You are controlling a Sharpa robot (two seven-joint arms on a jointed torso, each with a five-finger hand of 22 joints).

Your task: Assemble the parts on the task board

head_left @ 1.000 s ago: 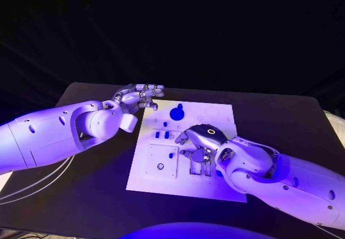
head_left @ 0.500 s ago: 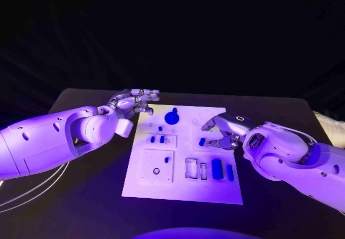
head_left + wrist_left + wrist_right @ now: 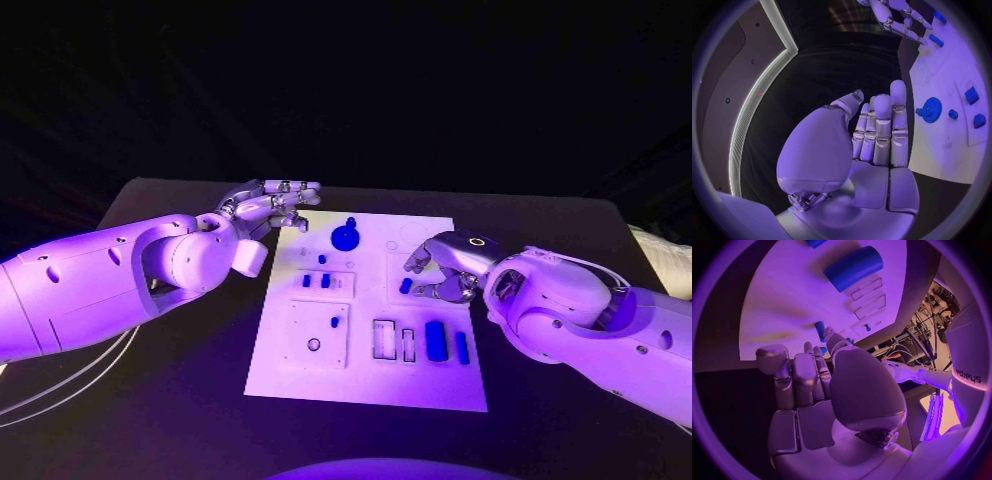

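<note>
The white rectangular task board lies in the middle of the black table, its long side running away from the robot. The right silver hand hangs low over the board's right half, and a small blue piece sits at its fingertips, on the side facing the board's centre. From where I stand I cannot tell whether the fingers pinch that piece or merely touch it, so the state of that hand stays uncertain. In the right wrist view a short blue peg pokes up just past the fingertips, with its long axis upright against the board.

The left silver hand hovers off the board's far left corner, fingers held loosely together and straight, holding nothing. Nearest to it on the board is the round blue gear-shaped part.

Closer to the robot, a long blue cylinder and a thinner blue bar lie side by side, both pointing along the board's length.

The right hand is clearly the nearer one to the small piece, so the next move looks like its job.
</note>
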